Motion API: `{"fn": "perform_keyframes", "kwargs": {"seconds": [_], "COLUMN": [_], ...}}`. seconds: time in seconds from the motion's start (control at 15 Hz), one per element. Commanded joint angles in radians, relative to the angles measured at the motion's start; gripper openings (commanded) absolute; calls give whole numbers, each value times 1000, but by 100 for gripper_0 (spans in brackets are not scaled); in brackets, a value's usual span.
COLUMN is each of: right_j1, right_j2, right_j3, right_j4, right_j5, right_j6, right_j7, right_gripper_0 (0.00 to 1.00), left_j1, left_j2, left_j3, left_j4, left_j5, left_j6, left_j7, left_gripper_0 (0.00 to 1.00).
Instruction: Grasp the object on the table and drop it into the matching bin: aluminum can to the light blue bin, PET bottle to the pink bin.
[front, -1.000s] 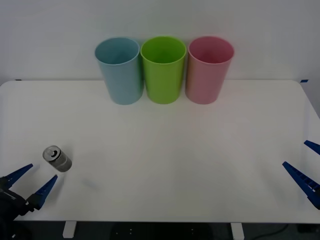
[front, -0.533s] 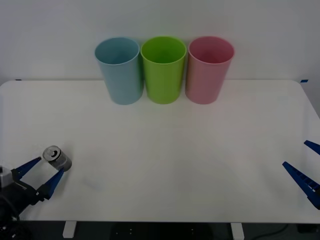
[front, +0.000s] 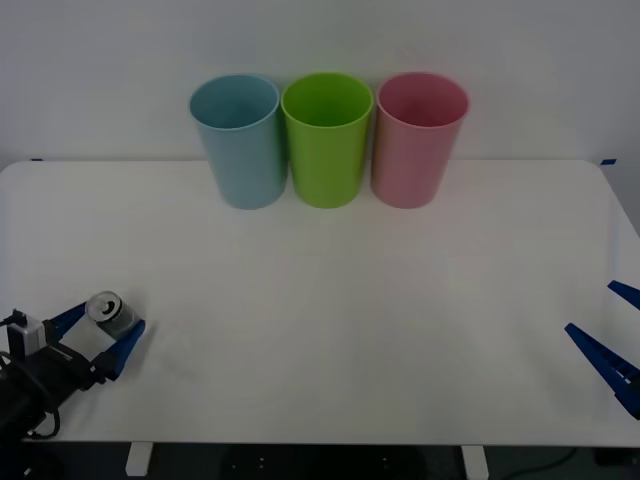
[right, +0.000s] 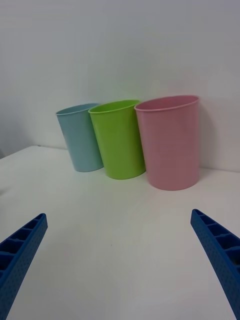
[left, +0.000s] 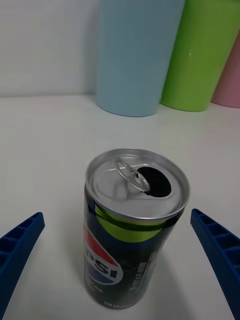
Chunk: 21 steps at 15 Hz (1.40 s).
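You are at the grasp: your left gripper (front: 95, 333) stands wide open around the small dark grey aluminum can (front: 112, 313), upright near the white table's (front: 330, 300) front left edge, touching nothing. Next, close squarely. The tall light blue plastic bin (front: 240, 140) waits far back. The right gripper (front: 612, 343) is parked open, cut off at the edge.

can (left: 131, 235) dark, silver top | bins light blue (front: 238, 140), green (front: 326, 138), pink (front: 418, 138)
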Motion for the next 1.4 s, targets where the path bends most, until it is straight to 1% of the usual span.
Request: {"fn": "perform_keyframes", "kwargs": {"seconds": [0.07, 0.73, 0.8, 0.87, 0.93, 1.0, 1.4], "right_j1": [0, 0, 0, 0, 0, 0, 0], "right_j2": [0, 0, 0, 0, 0, 0, 0], "right_j3": [0, 0, 0, 0, 0, 0, 0], "right_j4": [0, 0, 0, 0, 0, 0, 0], "right_j5": [0, 0, 0, 0, 0, 0, 0], "right_j6": [0, 0, 0, 0, 0, 0, 0], "right_j7": [0, 0, 0, 0, 0, 0, 0], "right_gripper_0": [100, 100, 100, 100, 100, 100, 100], "left_j1": [-12, -26, -24, -24, -23, -23, -20], "left_j2": [-2, -2, -2, -2, -2, -2, -2], "left_j3": [-21, -43, -41, -41, -41, -41, -41], "left_j4": [0, 0, 0, 0, 0, 0, 0], "left_j5": [12, 15, 15, 15, 15, 16, 18], "left_j6": [17, 30, 30, 30, 30, 31, 33], "left_j7": [-7, -14, -14, -17, -20, -20, -16], "left_gripper_0": [100, 100, 54, 21, 9, 0, 0]}}
